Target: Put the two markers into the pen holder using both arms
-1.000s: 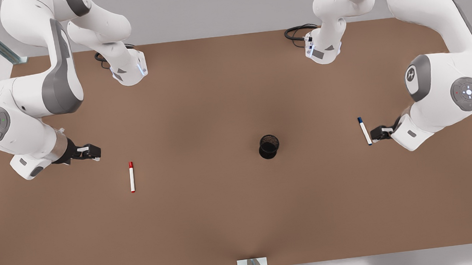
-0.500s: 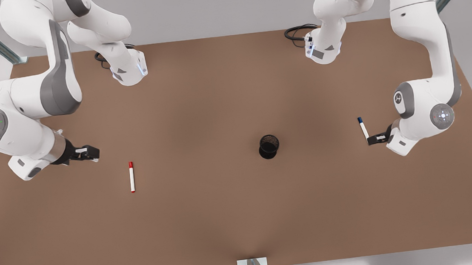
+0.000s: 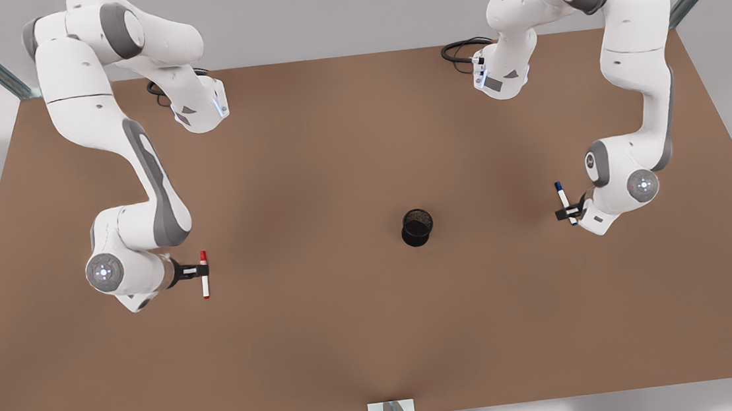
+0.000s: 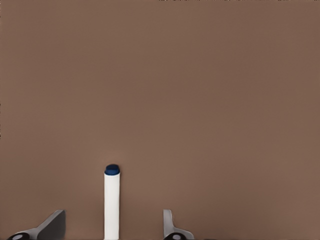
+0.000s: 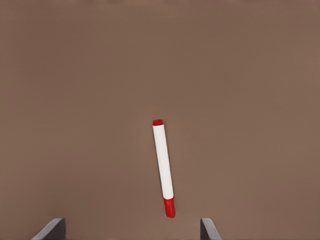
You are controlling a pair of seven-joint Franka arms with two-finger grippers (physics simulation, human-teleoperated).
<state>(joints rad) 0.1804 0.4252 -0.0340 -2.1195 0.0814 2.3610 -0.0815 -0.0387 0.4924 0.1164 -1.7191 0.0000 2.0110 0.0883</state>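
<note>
Spanning the whole scene was a brown table (image 3: 351, 339). Pen holder (image 3: 417, 227) stood upright near centre, well apart from both grippers. Right gripper (image 3: 203, 271) hung over the red-capped marker (image 3: 204, 274), fingers (image 5: 51, 229) spread wide w/ the marker lying flat between & below them. Left gripper (image 3: 565, 213) sat at the blue-capped marker (image 3: 563, 200), fingers (image 4: 50, 226) apart, marker between them, not clamped.

Both markers (image 3: 204, 274) (image 3: 563, 200) lie flat (black mesh pen holder (image 3: 417, 227) between).
</note>
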